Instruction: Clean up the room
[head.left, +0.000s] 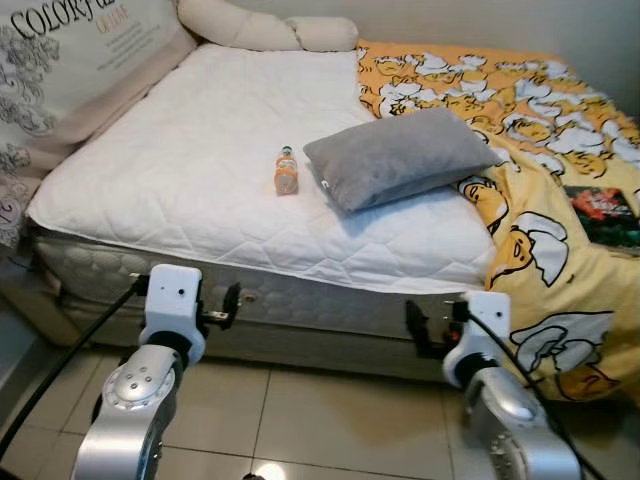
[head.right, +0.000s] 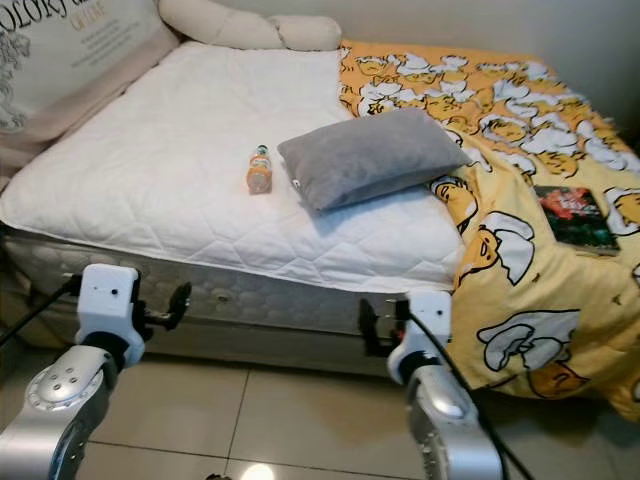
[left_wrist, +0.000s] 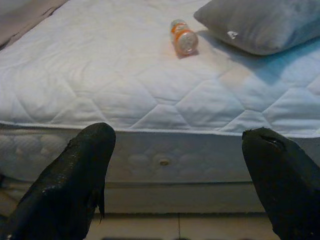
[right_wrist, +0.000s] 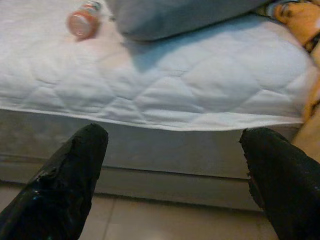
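Both jaws wide apart, empty, short of bed (head.left: 200, 190). Bottle (head.left: 286, 170) on its side beside pillow (head.left: 400, 155): could roll if nudged.

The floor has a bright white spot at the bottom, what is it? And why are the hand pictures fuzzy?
Left eye view: lamp glare on the shiny tile floor. Left wrist view: soft and bluish, the bottle blurred. Right wrist view: equally soft.

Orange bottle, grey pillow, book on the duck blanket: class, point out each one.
orange bottle (head.left: 286, 171), left eye view, middle of its body.
grey pillow (head.left: 400, 155), left eye view, top face.
book (head.right: 574, 217), right eye view, cover.
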